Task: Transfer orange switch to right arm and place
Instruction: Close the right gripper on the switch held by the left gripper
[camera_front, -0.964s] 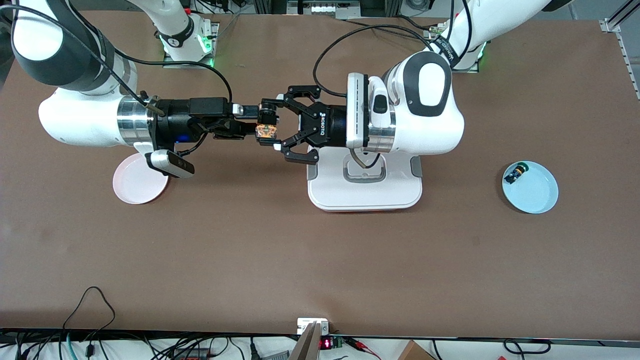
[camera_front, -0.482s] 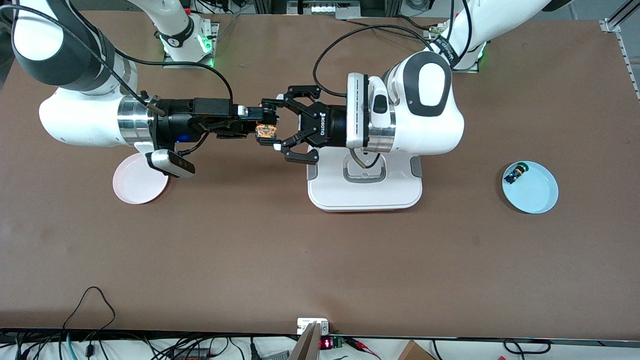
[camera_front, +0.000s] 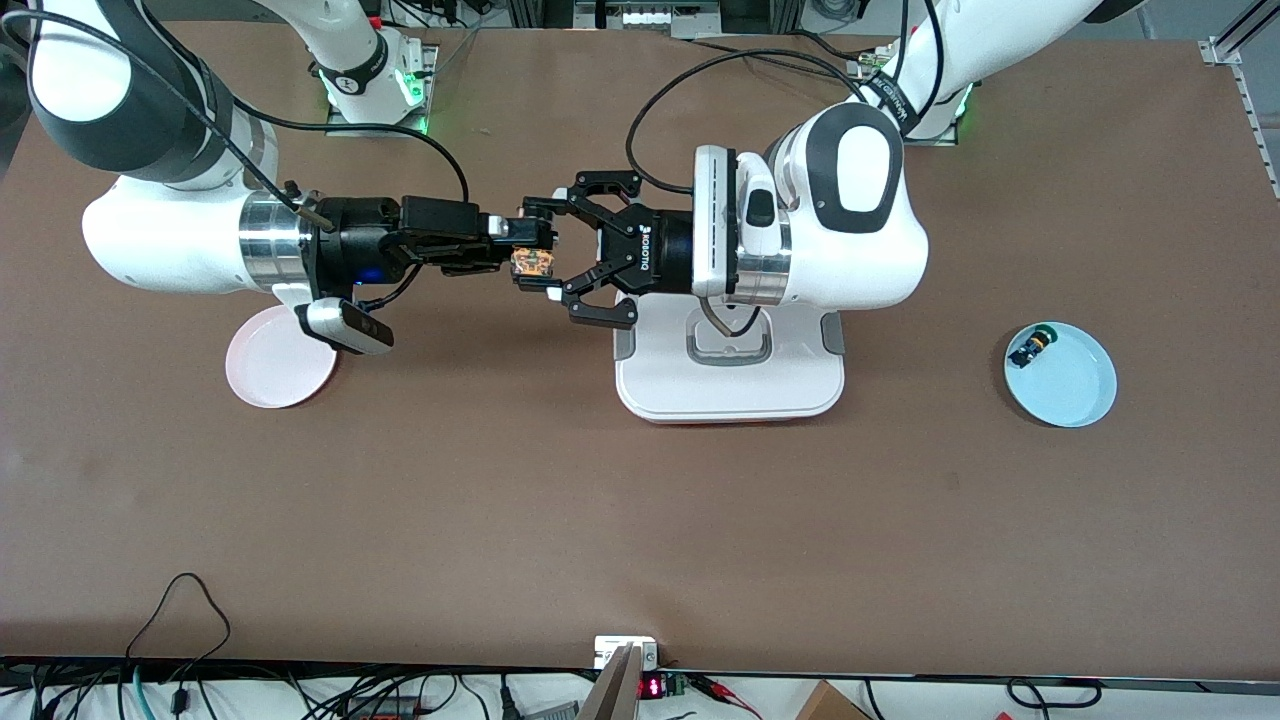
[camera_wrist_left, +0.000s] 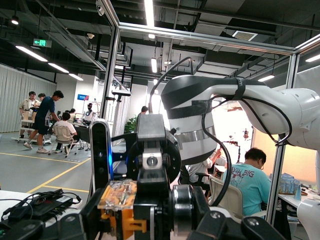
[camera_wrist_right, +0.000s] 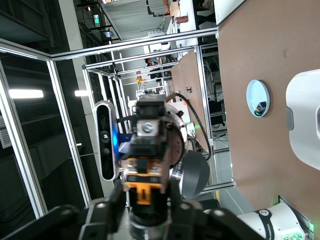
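The orange switch (camera_front: 530, 263), a small black body with an orange part and a clear end, hangs in the air over the table's middle, beside the white device. My left gripper (camera_front: 537, 248) reaches in from the left arm's end and is shut on it. My right gripper (camera_front: 522, 236) meets it from the right arm's end, and its fingers are closing on the same switch. In the left wrist view the switch (camera_wrist_left: 118, 201) sits in my left gripper (camera_wrist_left: 160, 225), with the right arm facing it. In the right wrist view the switch (camera_wrist_right: 144, 186) sits in my right gripper (camera_wrist_right: 146, 216).
A white flat device (camera_front: 730, 378) lies under the left arm's wrist. A pink plate (camera_front: 268, 375) lies below the right arm's wrist. A light blue plate (camera_front: 1065, 380) toward the left arm's end holds a small black switch with a green cap (camera_front: 1030, 348).
The right gripper has slid a little toward the left gripper and its fingers are closing on the switch. The left gripper has stayed still, shut on it.
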